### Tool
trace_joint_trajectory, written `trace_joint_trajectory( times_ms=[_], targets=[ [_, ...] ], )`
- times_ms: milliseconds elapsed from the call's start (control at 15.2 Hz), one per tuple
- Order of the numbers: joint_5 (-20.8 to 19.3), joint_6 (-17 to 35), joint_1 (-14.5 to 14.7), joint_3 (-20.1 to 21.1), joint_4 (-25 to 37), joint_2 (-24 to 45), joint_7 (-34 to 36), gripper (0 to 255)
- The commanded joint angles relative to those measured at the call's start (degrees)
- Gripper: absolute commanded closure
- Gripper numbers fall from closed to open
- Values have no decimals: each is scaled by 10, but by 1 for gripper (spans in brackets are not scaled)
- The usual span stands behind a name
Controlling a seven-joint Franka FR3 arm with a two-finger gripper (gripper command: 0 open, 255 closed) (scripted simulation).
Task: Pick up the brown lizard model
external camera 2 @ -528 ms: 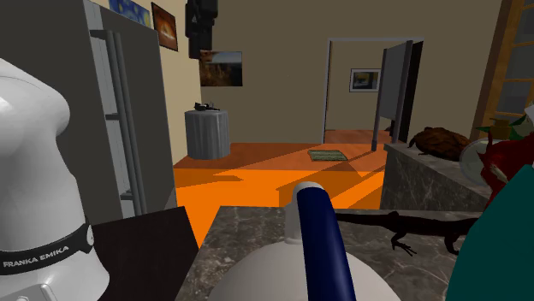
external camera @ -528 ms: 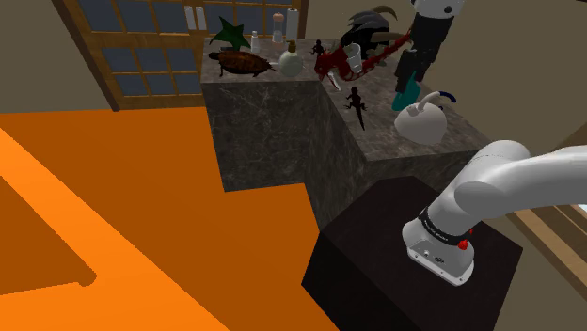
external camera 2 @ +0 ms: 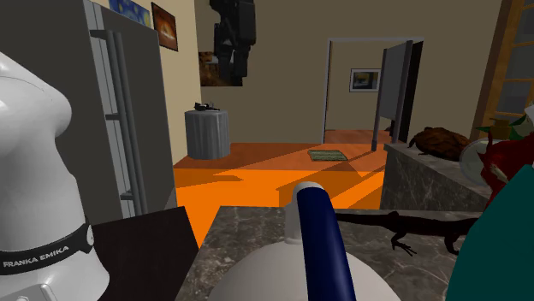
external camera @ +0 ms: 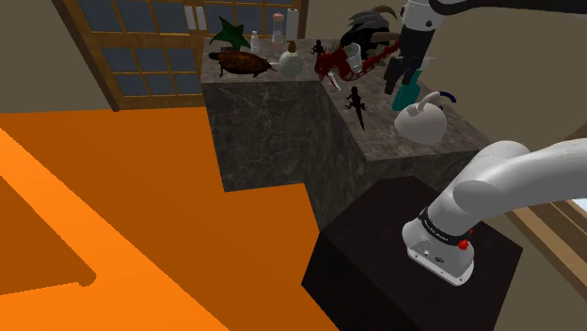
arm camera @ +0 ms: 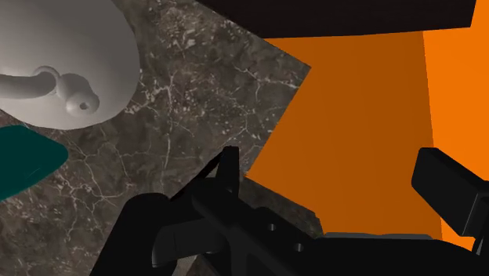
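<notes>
The gripper [external camera: 399, 77] hangs over the marble counter [external camera: 381, 129], fingers well apart and clasping nothing. Just under it is a teal object [external camera: 407, 95], partly hidden, with a white kettle [external camera: 420, 122] nearer. The dark lizard model [external camera: 356, 102] lies flat to their left in the shoulder view. In the second exterior view the teal shape hides its front end.

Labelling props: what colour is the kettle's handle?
Dark blue; the handle shows best in the second exterior view.

Your white arm [external camera: 513, 179] bends up and over at the elbow; its black gripper [external camera: 403, 83] points down, jaws apart, holding nothing.
</notes>
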Motion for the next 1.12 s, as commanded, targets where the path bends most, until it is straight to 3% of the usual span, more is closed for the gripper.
trace_joint_trajectory(
  times_ms=[0, 594, 1056],
  targets=[
    [-5, 38, -5, -19, 0, 31, -15, 0],
    [4, 182, -17, -100, 32, 187, -88, 0],
    [63, 267, -21, -154, 100, 334, -167, 0]
  ],
)
